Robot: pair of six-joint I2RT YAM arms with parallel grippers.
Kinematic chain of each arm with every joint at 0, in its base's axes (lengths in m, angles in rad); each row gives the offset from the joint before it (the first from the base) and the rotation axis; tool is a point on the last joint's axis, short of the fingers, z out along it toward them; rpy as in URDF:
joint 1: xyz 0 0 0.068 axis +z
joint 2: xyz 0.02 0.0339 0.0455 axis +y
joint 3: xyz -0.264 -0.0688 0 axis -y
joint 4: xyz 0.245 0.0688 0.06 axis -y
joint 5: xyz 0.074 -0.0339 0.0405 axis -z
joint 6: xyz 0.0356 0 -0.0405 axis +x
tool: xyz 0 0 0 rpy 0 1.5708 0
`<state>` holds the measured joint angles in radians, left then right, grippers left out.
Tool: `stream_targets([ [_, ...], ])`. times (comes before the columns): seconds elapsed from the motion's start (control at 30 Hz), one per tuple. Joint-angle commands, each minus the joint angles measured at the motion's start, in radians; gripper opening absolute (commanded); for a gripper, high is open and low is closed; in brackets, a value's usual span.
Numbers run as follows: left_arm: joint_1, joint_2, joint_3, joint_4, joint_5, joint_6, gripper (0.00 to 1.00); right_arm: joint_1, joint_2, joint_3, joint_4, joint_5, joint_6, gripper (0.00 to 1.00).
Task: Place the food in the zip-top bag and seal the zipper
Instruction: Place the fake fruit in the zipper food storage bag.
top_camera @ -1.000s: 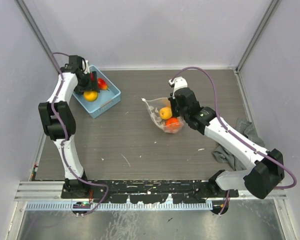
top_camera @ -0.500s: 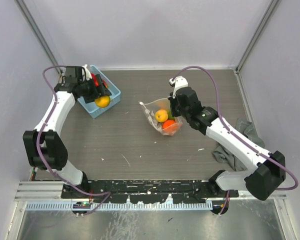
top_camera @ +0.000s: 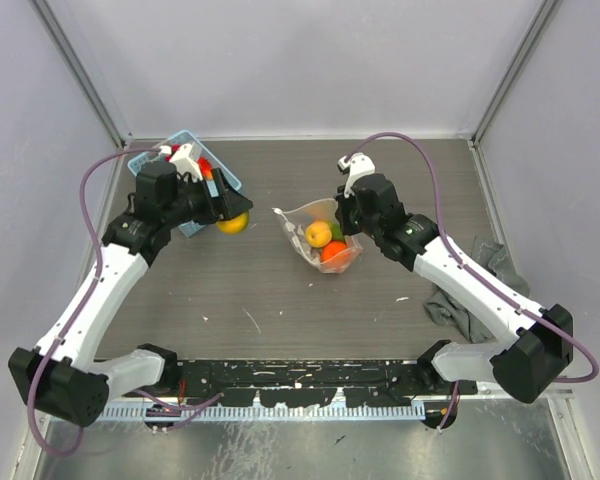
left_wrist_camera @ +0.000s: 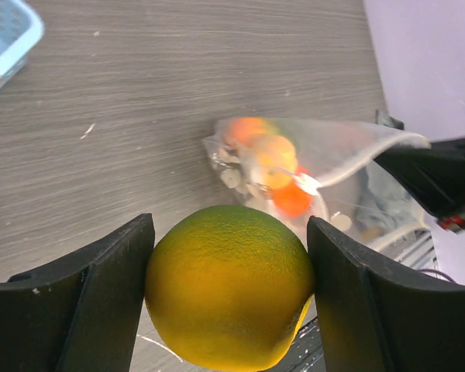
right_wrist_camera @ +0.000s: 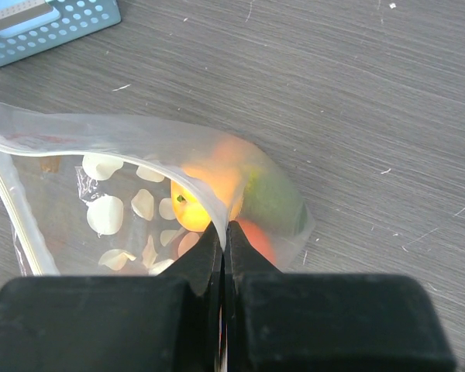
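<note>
Left fingers are clamped on either side of a yellow-orange fruit, which fills the gap between them. From above, that fruit hangs just off the corner of the blue basket, between it and the bag. It looks clear of the surface, though I can't be sure from here.

Right fingers are pinched tight on the bag's upper lip, holding it up so the mouth gapes. Through the plastic I can see an orange, a yellow and a green fruit already sitting at the closed end, which rests on the surface. The zipper runs along the mouth edge and is not pressed together.

What matters next is direction. The bag lies straight across from the left fingers, toward the right arm's side, with its open end facing my base. In the left wrist view it sits directly beyond the held fruit. The mouth is a slanting slot, and only one lip is held; the other sags. The fruit looks nearly as wide as that opening, so I'd judge it has to go in along the bag's length, low under the raised lip. Too high and it would likely push the lip shut or tug it out of the pinch.

At least one red fruit remains in the basket, so filling is partway and sealing is some way off.
</note>
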<state>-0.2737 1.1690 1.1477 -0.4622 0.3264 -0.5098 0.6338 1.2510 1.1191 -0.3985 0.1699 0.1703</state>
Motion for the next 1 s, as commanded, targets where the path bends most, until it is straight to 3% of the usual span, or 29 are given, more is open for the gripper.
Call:
stream_targets([
  [0.0,-0.07,-0.089,-0.025,0.104,-0.041,-0.014,0.44,0.003,0.0,0.038,0.041,-0.029,0.028,0.01],
  [0.27,-0.204,-0.18,-0.081,0.219,-0.092,-0.014,0.44,0.003,0.008,0.028,0.052,-0.069,0.057,0.01],
  [0.5,-0.355,-0.184,-0.143,0.436,-0.162,0.0,0.44,0.003,0.008,0.025,0.059,-0.095,0.074,0.01],
  [0.97,-0.581,-0.025,-0.226,0.815,-0.351,0.129,0.43,0.003,0.002,0.011,0.089,-0.176,0.117,0.01],
])
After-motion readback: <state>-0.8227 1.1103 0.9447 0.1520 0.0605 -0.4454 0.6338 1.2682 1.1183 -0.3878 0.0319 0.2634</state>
